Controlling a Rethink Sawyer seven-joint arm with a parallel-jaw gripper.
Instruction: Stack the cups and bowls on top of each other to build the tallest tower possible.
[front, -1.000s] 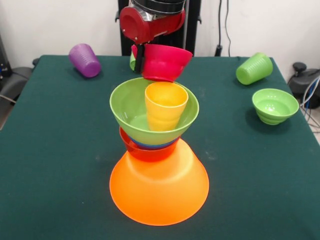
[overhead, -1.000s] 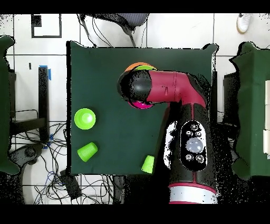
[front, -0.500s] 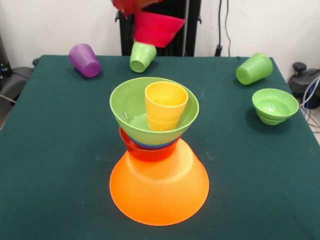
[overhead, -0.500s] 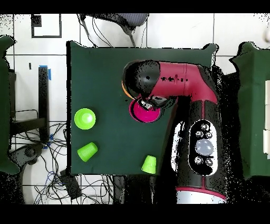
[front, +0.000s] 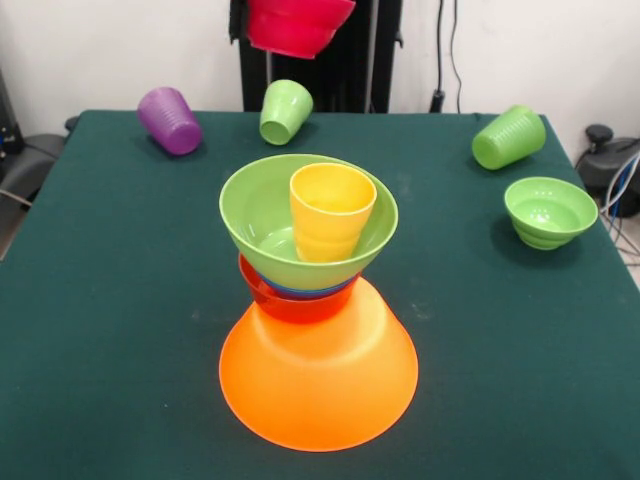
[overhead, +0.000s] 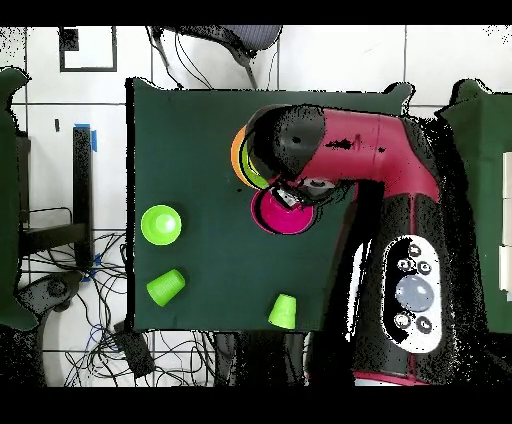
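Even, bright light from above. The orange bowl (front: 318, 375) carries a soft sheen and the small green bowl (front: 549, 211) casts a faint shadow on the desk (front: 100, 330). Front view is sharp.

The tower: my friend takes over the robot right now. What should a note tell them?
Gripper: shut on the pink bowl, held in the air.
Tower: orange bowl upside down as base, then red-orange bowl, blue bowl, large green bowl, with the yellow cup standing inside.
Loose: purple cup, near light green cup, other light green cup, all lying down; small green bowl upright.
Left: stack the pink bowl and loose pieces.
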